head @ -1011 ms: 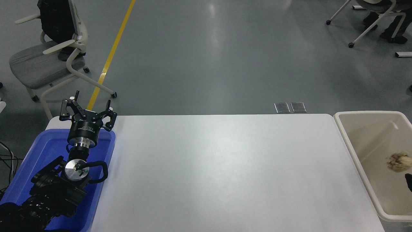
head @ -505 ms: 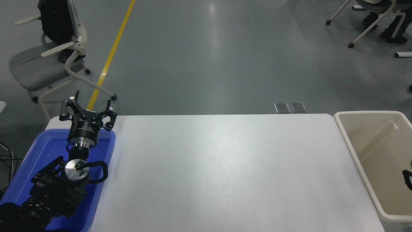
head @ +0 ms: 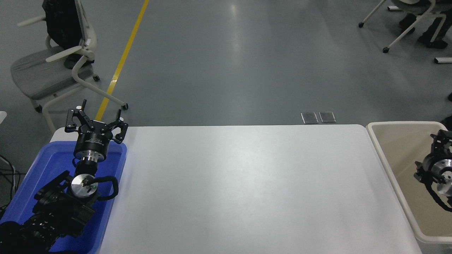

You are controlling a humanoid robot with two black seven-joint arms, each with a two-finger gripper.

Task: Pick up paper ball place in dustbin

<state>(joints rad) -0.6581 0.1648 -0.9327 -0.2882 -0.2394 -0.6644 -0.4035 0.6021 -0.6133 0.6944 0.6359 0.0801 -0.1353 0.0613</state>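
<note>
White table, end effector over dustbin

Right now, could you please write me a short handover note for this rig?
Left end effector: open, parked over the blue tray at lower left.
Right end effector: over the dustbin at the right edge; grip unreadable.
Paper ball: not visible on the white table or in the bin's visible part.
Done: drop unconfirmed.
Left: find the ball, check it is binned.
</note>
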